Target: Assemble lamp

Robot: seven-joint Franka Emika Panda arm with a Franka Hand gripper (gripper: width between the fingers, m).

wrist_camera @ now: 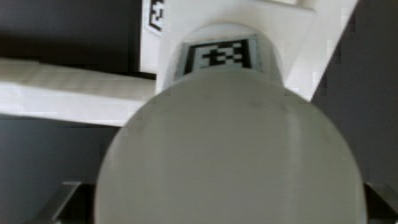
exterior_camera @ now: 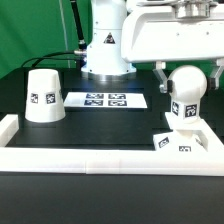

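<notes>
Black table [exterior_camera: 100, 130]; shade [exterior_camera: 43, 95] exterior view only

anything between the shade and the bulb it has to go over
Nothing upright: only the flat marker board lies on the table between the shade and the bulb, which is on the base. The gripper itself straddles the bulb's top.

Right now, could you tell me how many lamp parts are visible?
3: shade on the exterior view's left; bulb on its right, flanked by the gripper; base beneath the bulb.
</notes>
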